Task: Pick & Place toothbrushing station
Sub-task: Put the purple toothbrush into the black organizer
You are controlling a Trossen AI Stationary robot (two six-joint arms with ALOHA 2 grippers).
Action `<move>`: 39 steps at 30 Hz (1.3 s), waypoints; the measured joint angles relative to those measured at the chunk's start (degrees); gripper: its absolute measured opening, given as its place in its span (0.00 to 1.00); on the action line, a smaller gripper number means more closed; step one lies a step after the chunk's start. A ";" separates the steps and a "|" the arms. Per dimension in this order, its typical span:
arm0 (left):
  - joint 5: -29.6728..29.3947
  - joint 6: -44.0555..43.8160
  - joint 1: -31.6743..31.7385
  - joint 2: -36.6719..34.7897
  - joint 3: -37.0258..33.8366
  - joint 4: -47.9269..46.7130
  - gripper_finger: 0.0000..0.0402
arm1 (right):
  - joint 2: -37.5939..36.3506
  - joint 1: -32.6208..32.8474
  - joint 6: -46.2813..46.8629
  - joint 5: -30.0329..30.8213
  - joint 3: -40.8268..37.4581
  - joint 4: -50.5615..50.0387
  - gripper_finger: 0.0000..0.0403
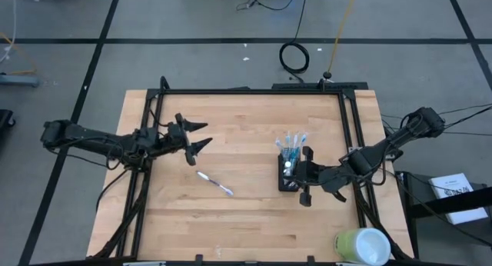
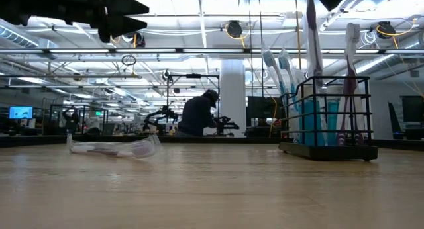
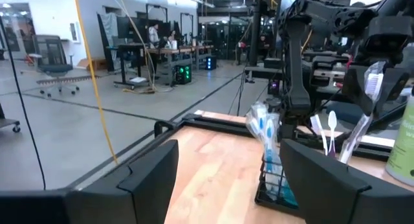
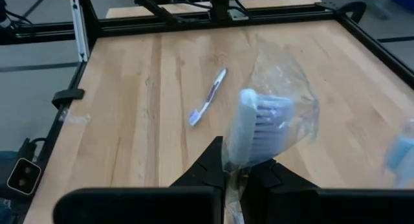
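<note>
Right wrist view: right hand (image 4: 236,175) is pinched shut on the handle of a wrapped toothbrush (image 4: 249,130), bristle head up, clear wrapper loose around it.
Where it is: in the high view, right hand (image 1: 307,176) sits at the right side of the wire-mesh holder (image 1: 290,174), which stands right of the table's middle.
Holder contents: several blue-and-white toothbrushes (image 1: 291,142) already upright in its compartments; the low view shows them leaning at slightly different angles.
Risk, snagging: the loose wrapper could catch on the mesh rim or on a neighbouring brush, likely tipping the light holder.
Risk, slipping: the grip is high on a thin handle, so the brush may pivot between the fingers and miss its compartment.
Left hand (image 1: 196,137): spread wide, empty, hovering above the table left of centre.
Still to place: one toothbrush (image 1: 215,183) lies flat on the table (image 1: 246,220) between the two hands, well apart from the holder.
Nearby: yellow-green and white cylinder (image 1: 361,245) at the table's near right corner, clear of the path.
Background: a person (image 2: 197,114) works far behind the table.
</note>
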 joint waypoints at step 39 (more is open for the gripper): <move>0.02 -3.24 0.00 0.00 0.00 -4.18 0.69 | -0.17 0.04 3.32 2.94 -19.03 25.62 0.02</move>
